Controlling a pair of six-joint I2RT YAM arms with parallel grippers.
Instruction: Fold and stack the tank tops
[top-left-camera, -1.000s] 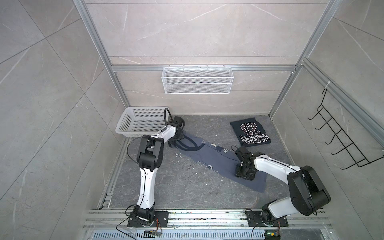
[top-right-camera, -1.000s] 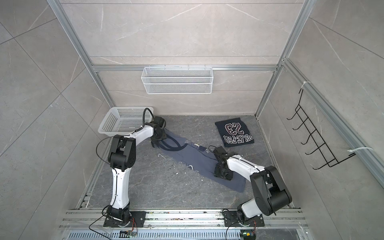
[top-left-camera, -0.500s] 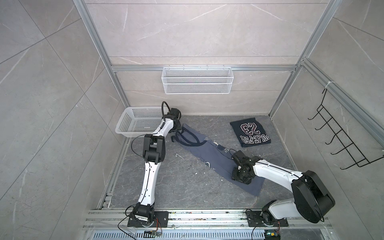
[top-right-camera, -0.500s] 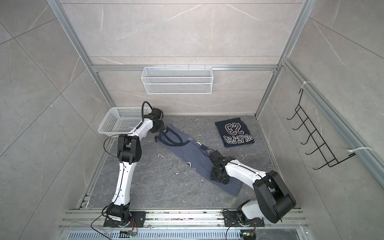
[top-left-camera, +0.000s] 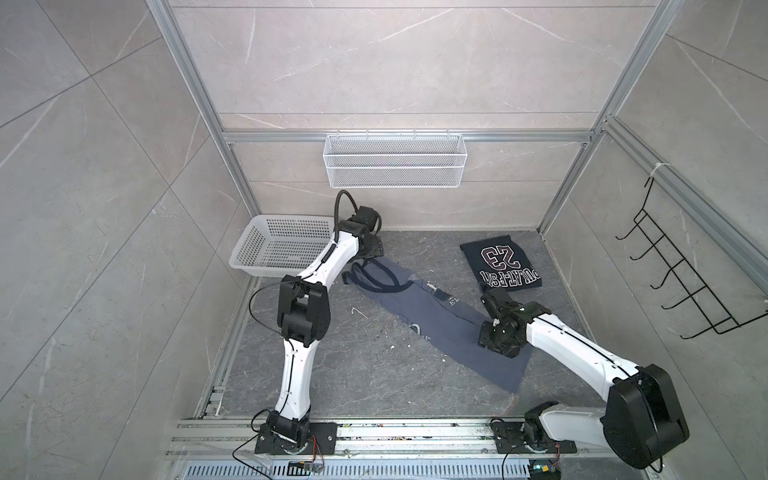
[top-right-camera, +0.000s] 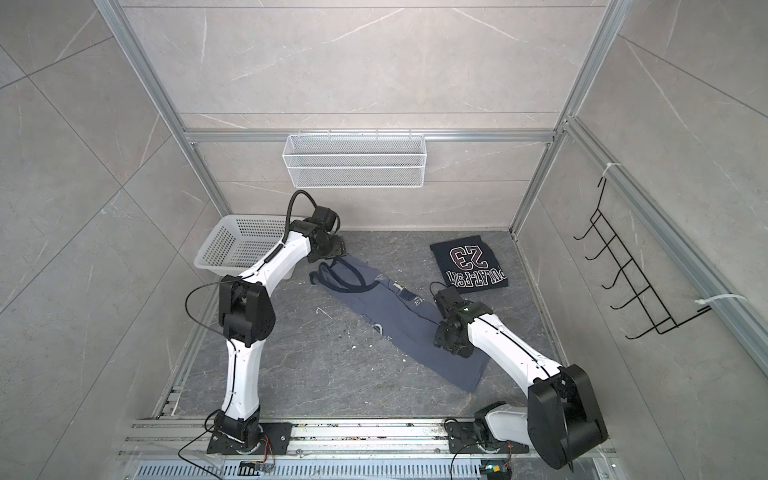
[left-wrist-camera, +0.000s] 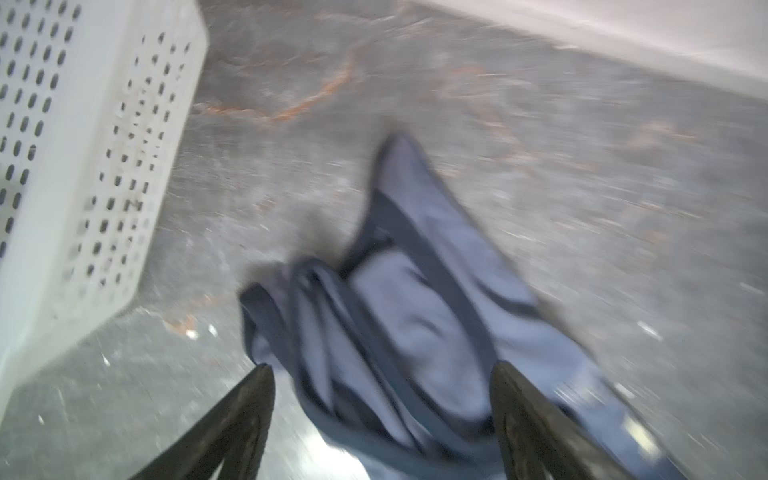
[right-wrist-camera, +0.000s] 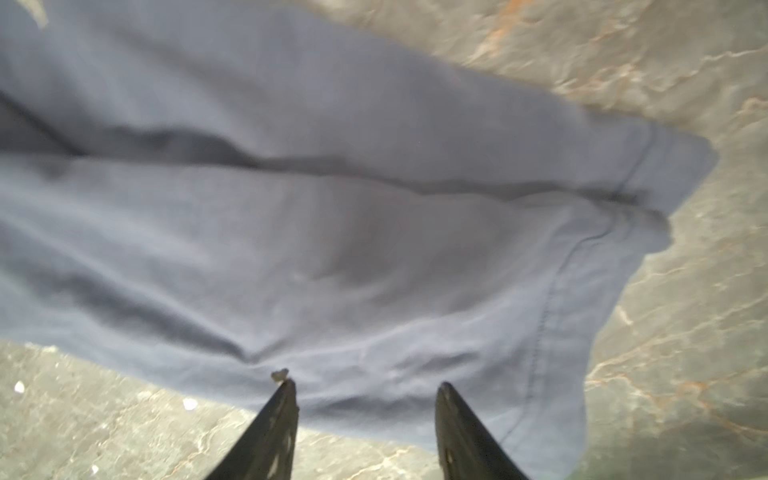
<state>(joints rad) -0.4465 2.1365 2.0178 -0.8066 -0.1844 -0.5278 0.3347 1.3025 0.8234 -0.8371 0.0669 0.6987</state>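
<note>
Both top views first. The slate tank top (top-left-camera: 436, 320) (top-right-camera: 399, 316) lies in a long, narrow strip across the tabletop (top-left-camera: 353, 374) (top-right-camera: 316, 374), running from the left jaws to the right jaws. The left jaws hang over its strap end, with the white basket (top-left-camera: 249, 245) (top-right-camera: 212, 245) close to their left. The right jaws sit low over the hem half, and the last corner of hem pokes out past them toward the front rail. Just beyond the right jaws the navy tank top (top-left-camera: 500, 262) (top-right-camera: 469, 262) lies in a neat folded square, "23" print up, clear of the slate one. There's bare tabletop all along the strip's near side.

Left wrist view, quite blurred. Both fingers (left-wrist-camera: 245, 415) stand wide apart, gripping nothing. The bunched straps of the slate tank top (left-wrist-camera: 415, 311) lie between and ahead of them, dark binding looping through paler cloth, one strap stretching farther forward. The basket (left-wrist-camera: 83, 145) wall stands off to one side of the jaws, with a strip of grey tabletop (left-wrist-camera: 582, 166) between. The pale back wall (left-wrist-camera: 623, 33) runs ahead.

Right wrist view. The fingers (right-wrist-camera: 461, 428) are parted about halfway and hold nothing. The slate tank top (right-wrist-camera: 332, 208) spreads between and ahead of them, one long crease down its length. Its stitched hem edge lies off to one side of the jaws, with open tabletop (right-wrist-camera: 685, 332) past it.
</note>
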